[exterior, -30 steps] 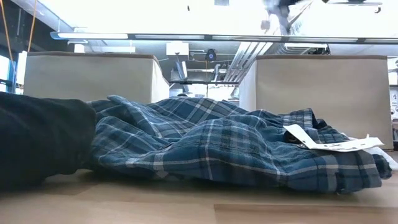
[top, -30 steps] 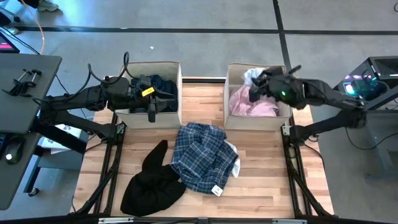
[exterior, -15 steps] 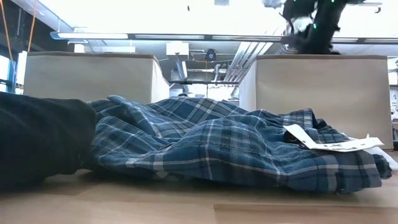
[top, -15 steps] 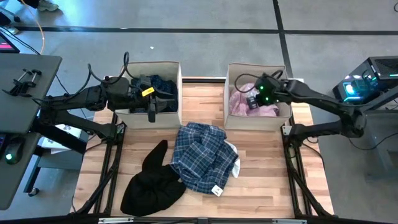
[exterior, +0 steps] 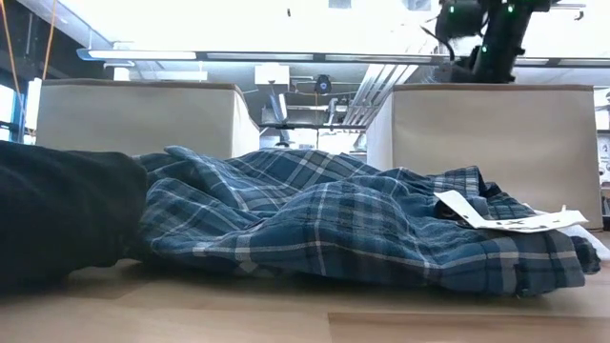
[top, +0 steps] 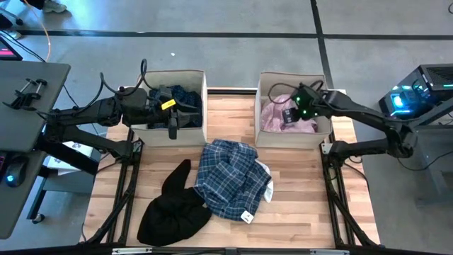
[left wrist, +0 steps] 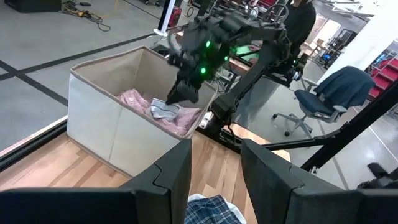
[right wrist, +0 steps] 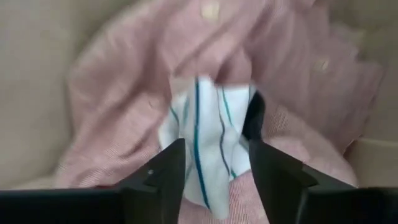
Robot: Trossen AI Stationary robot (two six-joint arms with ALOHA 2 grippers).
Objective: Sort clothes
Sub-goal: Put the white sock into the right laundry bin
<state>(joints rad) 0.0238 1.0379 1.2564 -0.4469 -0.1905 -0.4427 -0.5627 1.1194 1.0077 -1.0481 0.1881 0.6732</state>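
Note:
My right gripper (right wrist: 214,177) hangs open inside the right beige bin (top: 291,139), fingers pointing down. A white sock with teal stripes (right wrist: 208,124) lies between and just beyond its fingertips, on top of the pale pink shirt (right wrist: 118,93). My left gripper (left wrist: 214,180) is open with nothing between its fingers. It waits above the left bin (top: 166,136), which holds dark navy clothes (top: 185,95). The blue-white plaid shirt (top: 230,177) and the black garment (top: 173,205) lie flat on the table. My right gripper stands over the white sock's near end (right wrist: 205,174) with one finger on either side of it, coming from above. Whether the fingers touch it I cannot tell. The sock rests on the pink shirt in the bin.
The two bins stand side by side at the table's far edge with a strip of bare wood (top: 230,113) between them. A white tag (top: 248,216) sticks out of the plaid shirt's near end. Chairs and other equipment show in the room beyond the table.
My right gripper has gone down from above the right bin's far rim into the bin, carrying the white sock. The sock, which hung from the gripper a second ago, now lies on the pink shirt.

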